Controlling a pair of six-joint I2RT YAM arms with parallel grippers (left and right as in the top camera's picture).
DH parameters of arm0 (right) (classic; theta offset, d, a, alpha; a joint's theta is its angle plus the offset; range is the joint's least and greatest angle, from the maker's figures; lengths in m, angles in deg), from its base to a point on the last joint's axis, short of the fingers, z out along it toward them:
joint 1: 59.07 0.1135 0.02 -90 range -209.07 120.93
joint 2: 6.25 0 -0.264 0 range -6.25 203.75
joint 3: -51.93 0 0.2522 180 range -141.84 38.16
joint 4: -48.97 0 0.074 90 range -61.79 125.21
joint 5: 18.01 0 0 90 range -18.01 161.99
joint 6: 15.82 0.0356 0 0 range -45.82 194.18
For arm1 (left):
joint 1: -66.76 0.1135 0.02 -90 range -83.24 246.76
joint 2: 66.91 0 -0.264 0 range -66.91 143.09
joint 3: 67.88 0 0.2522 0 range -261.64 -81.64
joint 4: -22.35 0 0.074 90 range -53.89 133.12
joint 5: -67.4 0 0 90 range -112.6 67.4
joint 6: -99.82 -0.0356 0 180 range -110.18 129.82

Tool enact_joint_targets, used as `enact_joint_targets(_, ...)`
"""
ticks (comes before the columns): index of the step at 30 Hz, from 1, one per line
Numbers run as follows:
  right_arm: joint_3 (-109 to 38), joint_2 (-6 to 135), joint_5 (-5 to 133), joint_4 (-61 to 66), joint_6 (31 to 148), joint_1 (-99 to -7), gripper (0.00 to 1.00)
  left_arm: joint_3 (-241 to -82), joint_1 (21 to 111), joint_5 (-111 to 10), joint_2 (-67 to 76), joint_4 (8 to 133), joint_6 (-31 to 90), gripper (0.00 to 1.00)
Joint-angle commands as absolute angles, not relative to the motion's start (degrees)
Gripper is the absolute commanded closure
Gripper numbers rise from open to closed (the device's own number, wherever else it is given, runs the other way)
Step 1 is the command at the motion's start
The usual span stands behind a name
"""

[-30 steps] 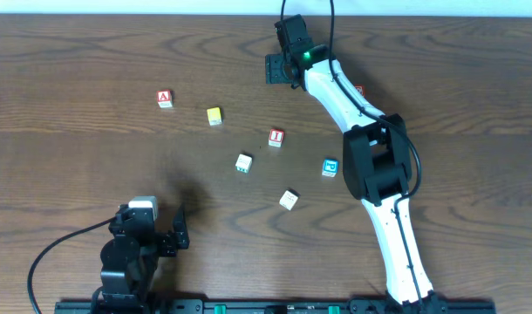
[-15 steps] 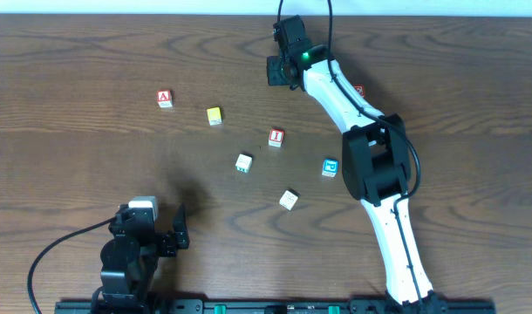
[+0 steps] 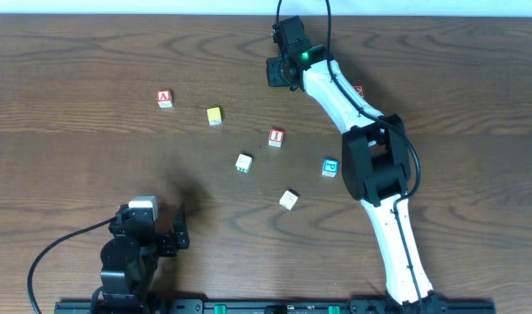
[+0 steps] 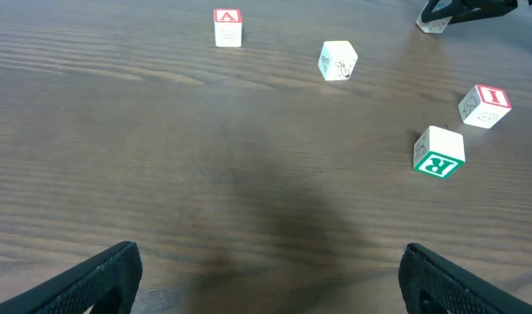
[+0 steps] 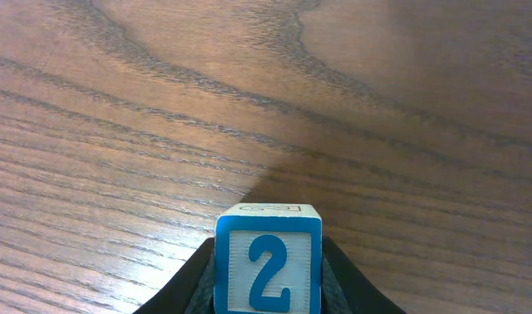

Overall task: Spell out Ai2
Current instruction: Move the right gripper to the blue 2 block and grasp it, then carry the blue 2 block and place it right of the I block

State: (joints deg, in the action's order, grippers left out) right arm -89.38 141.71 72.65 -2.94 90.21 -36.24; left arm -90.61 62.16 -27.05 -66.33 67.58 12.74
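My right gripper (image 3: 276,71) is at the far middle of the table, shut on the blue "2" block (image 5: 268,258), which fills the gap between its fingers in the right wrist view. The red "A" block (image 3: 165,98) lies far left; it also shows in the left wrist view (image 4: 228,26). The red "I" block (image 3: 276,137) lies mid-table, also in the left wrist view (image 4: 485,105). My left gripper (image 3: 161,237) is open and empty at the near left (image 4: 266,283).
A yellow block (image 3: 214,115), a green "R" block (image 3: 243,163), a white block (image 3: 289,200) and a blue block (image 3: 330,167) lie scattered mid-table. A red block (image 3: 359,90) sits partly hidden behind the right arm.
My right gripper has shifted very slightly and closed on the "2" block. The left arm and the blocks on the table have not moved.
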Motion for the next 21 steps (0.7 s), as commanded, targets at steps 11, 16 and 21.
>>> enact_joint_targets(11,-103.26,130.04,77.29,-29.87,95.69,-35.17,0.99,-90.02,62.4,-26.64,-66.66,67.34,12.15,0.05)
enact_joint_targets(16,-101.97,123.7,79.17,-42.55,96.15,-33.34,0.98,-90.02,62.4,-26.64,-66.66,67.34,12.15,0.05)
enact_joint_targets(21,-91.39,117.86,81.24,-41.43,95.56,-28.4,0.98,-90.02,62.4,-26.64,-66.66,67.34,12.15,0.05)
